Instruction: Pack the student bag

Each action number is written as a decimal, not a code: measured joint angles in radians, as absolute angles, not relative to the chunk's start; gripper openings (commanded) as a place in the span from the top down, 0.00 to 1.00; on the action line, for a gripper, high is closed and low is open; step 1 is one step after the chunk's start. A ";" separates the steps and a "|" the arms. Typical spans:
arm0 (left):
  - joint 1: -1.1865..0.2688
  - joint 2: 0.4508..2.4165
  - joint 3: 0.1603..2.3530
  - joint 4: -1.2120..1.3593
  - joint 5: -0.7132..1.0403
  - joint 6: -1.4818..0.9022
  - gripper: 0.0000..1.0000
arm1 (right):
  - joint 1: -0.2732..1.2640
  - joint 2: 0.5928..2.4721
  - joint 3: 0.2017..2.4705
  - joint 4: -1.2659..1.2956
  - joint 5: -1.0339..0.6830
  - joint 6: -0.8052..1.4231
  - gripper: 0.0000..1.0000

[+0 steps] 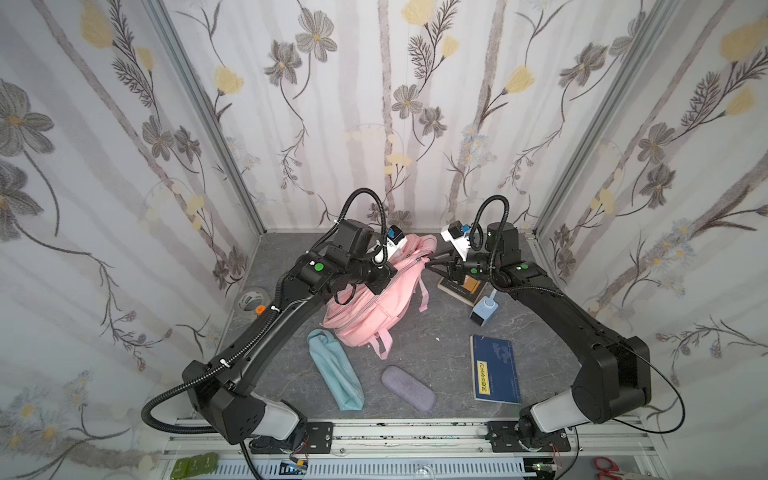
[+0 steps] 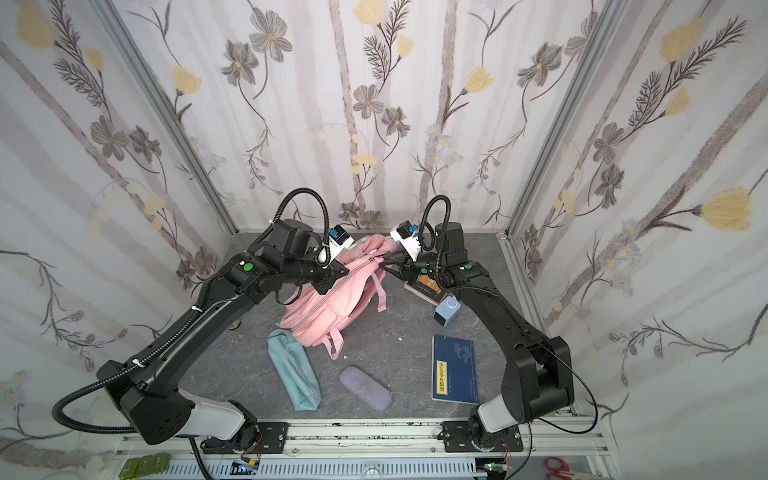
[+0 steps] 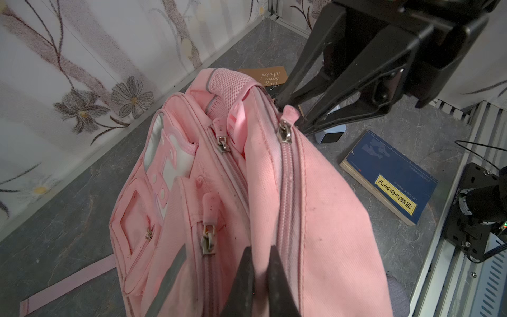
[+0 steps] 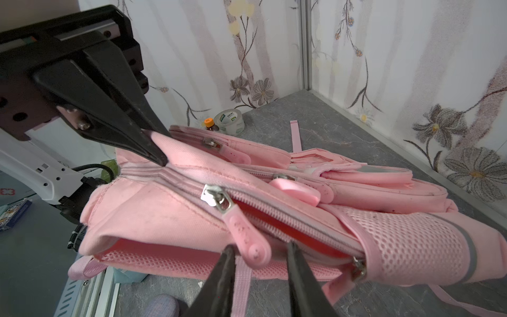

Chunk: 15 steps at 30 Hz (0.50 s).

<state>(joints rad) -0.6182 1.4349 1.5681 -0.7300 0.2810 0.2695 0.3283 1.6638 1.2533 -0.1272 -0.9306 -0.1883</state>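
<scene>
in both top views the pink bag [image 1: 374, 307] lies on the grey table [image 1: 440, 345]. a teal pouch [image 1: 334, 374] and a blue book [image 1: 494, 370] lie in front of the bag, apart from it.

in the left wrist view the left gripper [image 3: 260, 263] is clamped together on a fold of the bag's fabric, just beside the main zip [image 3: 286, 178].

in the right wrist view the right gripper [image 4: 262, 247] has its fingers apart, one either side of the bag's zip pull [image 4: 242, 230].

Student bag [image 3: 323, 208] seen as matt woven pink cloth, with an open-mesh panel. Zip sliders [image 4: 212, 195] noted as bright metal. Fingers [image 4: 219, 282] noted as matt black plastic. Tabletop [image 1: 440, 353] marbled grey, matt.
</scene>
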 measured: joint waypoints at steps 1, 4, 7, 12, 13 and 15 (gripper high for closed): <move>-0.618 1.435 1.568 -0.730 0.281 0.270 1.00 | 0.329 1.666 1.255 -0.131 -0.937 -0.189 0.72; -0.618 1.435 1.568 -0.730 0.281 0.269 1.00 | 0.332 1.671 1.261 -0.139 -0.958 -0.192 0.75; -0.618 1.435 1.566 -0.730 0.281 0.268 1.00 | 0.335 1.675 1.268 -0.142 -0.989 -0.192 0.78; -0.618 1.435 1.559 -0.729 0.279 0.261 1.00 | 0.335 1.682 1.272 -0.144 -1.035 -0.191 0.89; -0.618 1.435 1.557 -0.728 0.277 0.258 1.00 | 0.334 1.684 1.272 -0.144 -1.044 -0.190 0.89; -0.618 1.435 1.554 -0.728 0.273 0.256 1.00 | 0.334 1.689 1.273 -0.144 -1.056 -0.183 0.92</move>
